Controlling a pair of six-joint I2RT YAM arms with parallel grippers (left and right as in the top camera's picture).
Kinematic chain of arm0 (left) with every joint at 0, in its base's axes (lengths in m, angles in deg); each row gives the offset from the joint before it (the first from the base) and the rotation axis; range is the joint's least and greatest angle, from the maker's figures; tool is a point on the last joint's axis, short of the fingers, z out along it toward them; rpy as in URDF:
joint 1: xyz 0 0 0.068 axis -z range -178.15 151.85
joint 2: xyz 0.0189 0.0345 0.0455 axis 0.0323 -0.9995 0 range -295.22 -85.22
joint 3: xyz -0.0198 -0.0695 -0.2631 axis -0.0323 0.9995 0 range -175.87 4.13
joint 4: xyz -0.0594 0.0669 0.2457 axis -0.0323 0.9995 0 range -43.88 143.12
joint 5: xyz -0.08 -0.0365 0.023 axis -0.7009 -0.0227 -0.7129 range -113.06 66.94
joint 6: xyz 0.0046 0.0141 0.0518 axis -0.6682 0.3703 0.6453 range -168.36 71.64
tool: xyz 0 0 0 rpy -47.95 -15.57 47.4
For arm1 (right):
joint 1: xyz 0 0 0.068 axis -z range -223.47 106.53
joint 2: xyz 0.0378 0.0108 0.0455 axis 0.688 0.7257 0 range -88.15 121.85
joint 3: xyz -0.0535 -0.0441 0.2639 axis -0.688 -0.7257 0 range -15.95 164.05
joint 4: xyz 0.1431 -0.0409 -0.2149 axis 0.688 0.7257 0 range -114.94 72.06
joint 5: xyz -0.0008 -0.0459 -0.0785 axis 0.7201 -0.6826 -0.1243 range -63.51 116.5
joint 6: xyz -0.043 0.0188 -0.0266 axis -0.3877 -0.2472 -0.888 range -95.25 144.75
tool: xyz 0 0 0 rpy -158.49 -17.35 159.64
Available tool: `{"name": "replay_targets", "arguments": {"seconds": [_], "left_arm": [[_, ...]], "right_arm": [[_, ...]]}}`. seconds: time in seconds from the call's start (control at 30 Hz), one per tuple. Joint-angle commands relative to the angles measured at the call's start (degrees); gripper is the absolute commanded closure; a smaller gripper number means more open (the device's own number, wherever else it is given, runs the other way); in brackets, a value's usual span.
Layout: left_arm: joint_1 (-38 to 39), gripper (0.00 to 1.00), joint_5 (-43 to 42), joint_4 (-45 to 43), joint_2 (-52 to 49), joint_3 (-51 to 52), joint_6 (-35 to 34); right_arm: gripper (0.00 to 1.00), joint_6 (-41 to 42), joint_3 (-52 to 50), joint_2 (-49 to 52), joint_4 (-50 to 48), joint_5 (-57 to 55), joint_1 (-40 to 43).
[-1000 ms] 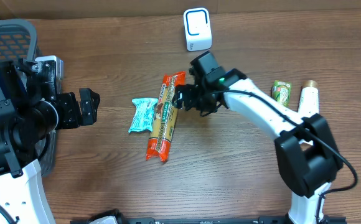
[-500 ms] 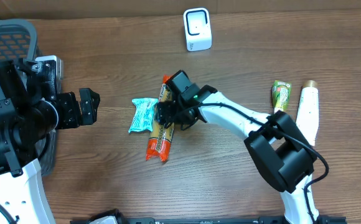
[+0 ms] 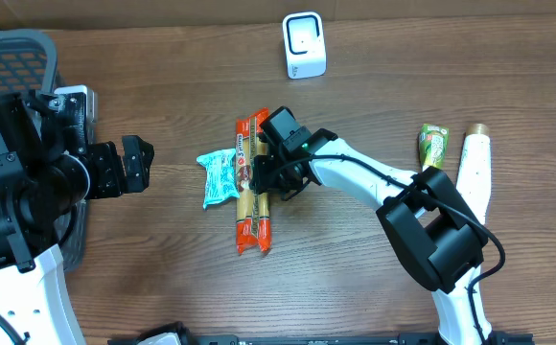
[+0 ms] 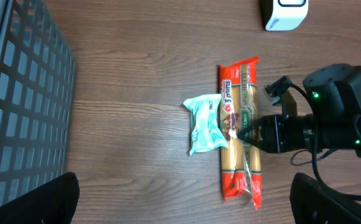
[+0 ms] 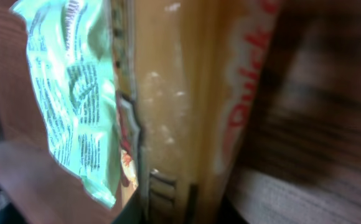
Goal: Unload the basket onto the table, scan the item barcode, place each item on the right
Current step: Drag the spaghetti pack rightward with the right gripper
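Right gripper (image 3: 262,177): we are pinching the pasta packet (image 3: 250,225) (just swung straight) short of the scanner (image 3: 304,45), readying the carry. Left gripper (image 3: 132,163): hanging spread.

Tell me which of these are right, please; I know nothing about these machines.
1. The right arm's fingers are on the orange noodle packet. True.
2. The white scanner stands between the two packets. False: it stands apart, at the far side of the table.
3. The left arm's fingers are spread open with nothing between them. True.
4. The mint-green packet lies in the grey basket. False: it lies on the table right beside the orange noodle packet.
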Motion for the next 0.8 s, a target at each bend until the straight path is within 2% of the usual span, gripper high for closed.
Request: {"name": "replay_targets", "arguments": {"seconds": [0.0,0.13,0.23,0.43,0.57,0.67,0.77], "left_arm": [[-0.26,0.00,-0.68,-0.09,-0.20,0.22,1.07],[-0.26,0.01,-0.68,-0.09,-0.20,0.22,1.07],[-0.26,0.01,-0.68,-0.09,-0.20,0.22,1.07],[-0.26,0.00,-0.68,-0.09,-0.20,0.22,1.07],[-0.26,0.01,-0.66,-0.09,-0.20,0.22,1.07],[-0.26,0.00,-0.68,-0.09,-0.20,0.22,1.07],[-0.24,0.00,-0.66,-0.09,-0.20,0.22,1.07]], "right_arm": [[0.96,-0.42,-0.13,0.50,1.75,4.52,1.31],[0.96,-1.18,0.02,0.22,4.66,9.46,3.63],[0.96,-5.22,0.28,-0.20,9.92,12.28,5.60],[0.96,-17.05,0.31,-1.79,21.84,12.50,10.23],[0.96,-29.99,0.31,-2.05,27.82,12.37,13.99],[0.96,-36.52,0.31,-2.05,31.06,8.96,16.76],[0.96,-36.94,0.28,-2.05,32.52,2.32,18.80]]}}
